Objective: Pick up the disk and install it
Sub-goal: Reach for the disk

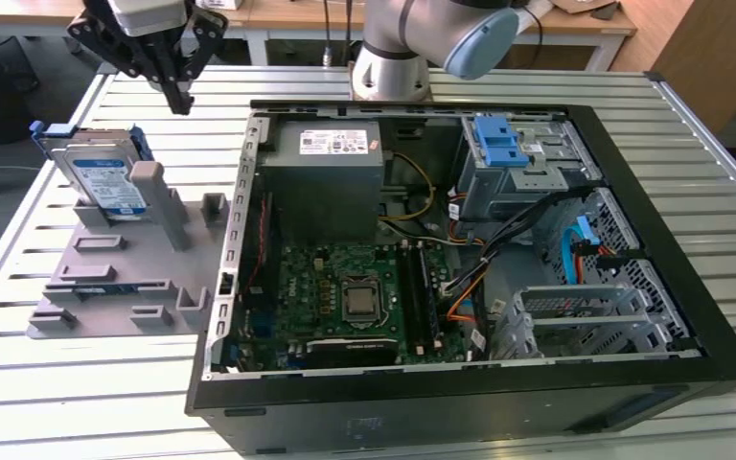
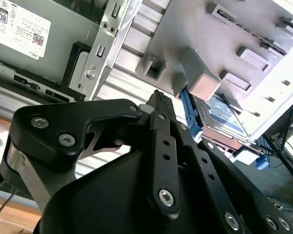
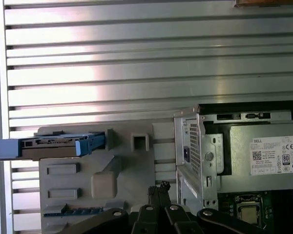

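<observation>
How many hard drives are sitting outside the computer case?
1. The disk stands on edge in the grey holder, at the exterior view's left of the open computer case. The gripper is apart from it. Others may be hidden inside the case.

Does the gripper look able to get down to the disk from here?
Probably yes. The gripper hangs above the disk, off to the exterior view's right, with nothing between them. The disk's top edge stands clear of the grey stand; the fingers are shut.
</observation>
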You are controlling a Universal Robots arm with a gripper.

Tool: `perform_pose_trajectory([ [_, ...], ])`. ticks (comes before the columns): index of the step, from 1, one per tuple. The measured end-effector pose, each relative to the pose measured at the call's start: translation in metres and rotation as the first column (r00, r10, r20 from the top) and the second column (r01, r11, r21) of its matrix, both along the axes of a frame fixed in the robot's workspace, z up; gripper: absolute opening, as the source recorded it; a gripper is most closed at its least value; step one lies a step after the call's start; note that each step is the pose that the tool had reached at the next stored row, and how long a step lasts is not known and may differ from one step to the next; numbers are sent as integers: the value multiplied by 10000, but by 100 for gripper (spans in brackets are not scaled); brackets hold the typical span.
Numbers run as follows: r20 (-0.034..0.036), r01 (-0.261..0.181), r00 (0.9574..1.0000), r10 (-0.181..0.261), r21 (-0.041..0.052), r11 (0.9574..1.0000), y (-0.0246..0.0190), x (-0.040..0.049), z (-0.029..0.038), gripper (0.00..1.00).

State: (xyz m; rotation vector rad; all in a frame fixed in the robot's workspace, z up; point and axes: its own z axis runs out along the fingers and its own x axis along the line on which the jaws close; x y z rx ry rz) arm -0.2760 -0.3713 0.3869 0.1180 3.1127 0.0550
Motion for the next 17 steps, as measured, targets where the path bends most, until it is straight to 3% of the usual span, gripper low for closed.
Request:
perform_pose_trajectory([
  [7, -37, -1, 10000, 1, 0, 10000, 27, -119, -18, 11],
  [17, -47, 0, 10000, 0, 1, 10000, 30, -135, -20, 11],
])
